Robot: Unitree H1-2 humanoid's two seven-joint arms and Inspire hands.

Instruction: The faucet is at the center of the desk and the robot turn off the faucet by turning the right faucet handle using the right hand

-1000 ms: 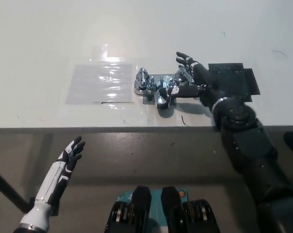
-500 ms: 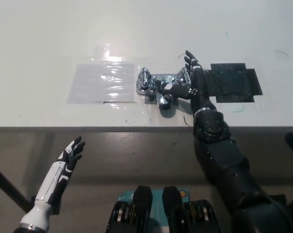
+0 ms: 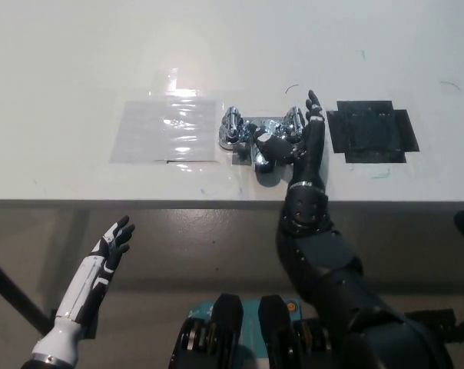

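Note:
A chrome faucet (image 3: 256, 144) stands at the middle of the white desk (image 3: 78, 69), with its left handle (image 3: 230, 127) free. My black right hand (image 3: 306, 137) is pressed against the right handle (image 3: 293, 121), thumb curled toward the spout and fingers pointing away from me. The handle sits between thumb and palm and is partly hidden by the hand. The right forearm rises almost straight up the picture from the desk's front edge. My white left hand (image 3: 111, 247) rests open at the lower left, below the desk edge.
A clear plastic sheet (image 3: 167, 131) lies taped left of the faucet. A black tape patch (image 3: 372, 132) is on the desk just right of my right hand. The desk's front edge (image 3: 140, 203) runs across the middle of the picture.
My right forearm and elbow have swung from the right side to nearly below the faucet, and the hand has rotated edge-on while staying at the right handle. The left hand has not moved.

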